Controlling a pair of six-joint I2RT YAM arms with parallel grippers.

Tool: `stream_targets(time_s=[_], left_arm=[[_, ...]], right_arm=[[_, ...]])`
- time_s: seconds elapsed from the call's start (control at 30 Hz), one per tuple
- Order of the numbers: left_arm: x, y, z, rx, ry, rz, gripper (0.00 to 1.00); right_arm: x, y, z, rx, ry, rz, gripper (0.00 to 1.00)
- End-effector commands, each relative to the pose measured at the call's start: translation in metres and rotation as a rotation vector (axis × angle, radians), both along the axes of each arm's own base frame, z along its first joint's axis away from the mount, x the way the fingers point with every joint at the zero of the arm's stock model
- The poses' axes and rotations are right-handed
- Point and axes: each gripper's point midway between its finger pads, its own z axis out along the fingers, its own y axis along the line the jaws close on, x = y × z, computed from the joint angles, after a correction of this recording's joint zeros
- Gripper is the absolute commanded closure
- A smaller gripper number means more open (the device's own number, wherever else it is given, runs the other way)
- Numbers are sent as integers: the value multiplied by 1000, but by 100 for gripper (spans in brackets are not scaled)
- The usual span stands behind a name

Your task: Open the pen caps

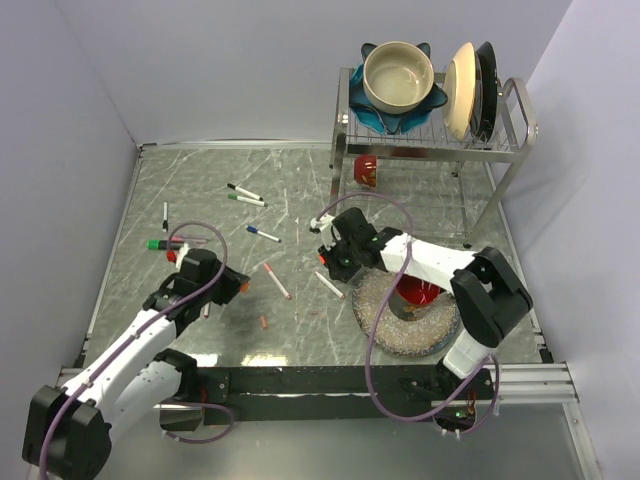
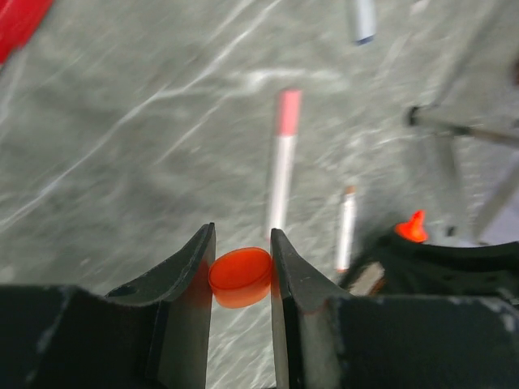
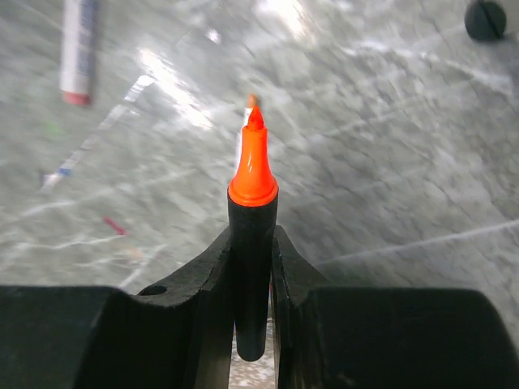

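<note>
Left tool (image 2: pixel 242 235) pinched orange cap (image 2: pixel 240 277), lower centre of left wrist frame. Right tool (image 3: pixel 253 235) pinched uncapped orange marker (image 3: pixel 252 182). I judged two caps off; scattered pens (image 1: pixel 263 234), centre-left of tabletop (image 1: pixel 200 180), seemingly capped, outstanding.

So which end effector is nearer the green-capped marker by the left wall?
Left. The left end effector, holding an orange cap, sits a short way right of the green-capped marker; the right end effector, gripping a black marker, is much farther to its right.
</note>
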Motion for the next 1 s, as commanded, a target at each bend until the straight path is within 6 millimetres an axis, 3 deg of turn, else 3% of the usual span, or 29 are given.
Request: stream_targets(time_s=[0.0, 0.17, 0.33, 0.57, 0.97], left_arm=[[-24, 1, -24, 9, 142, -25, 99], [-36, 6, -38, 58, 209, -51, 99], [-44, 10, -52, 101, 256, -78, 99], [-53, 7, -63, 94, 287, -112, 88], [-61, 2, -71, 76, 307, -157, 76]], right_arm=[[21, 1, 6, -76, -81, -3, 89], [19, -1, -11, -124, -39, 11, 77], [14, 0, -22, -141, 4, 27, 71], [12, -1, -26, -149, 21, 38, 58], [13, 3, 4, -102, -37, 71, 44]])
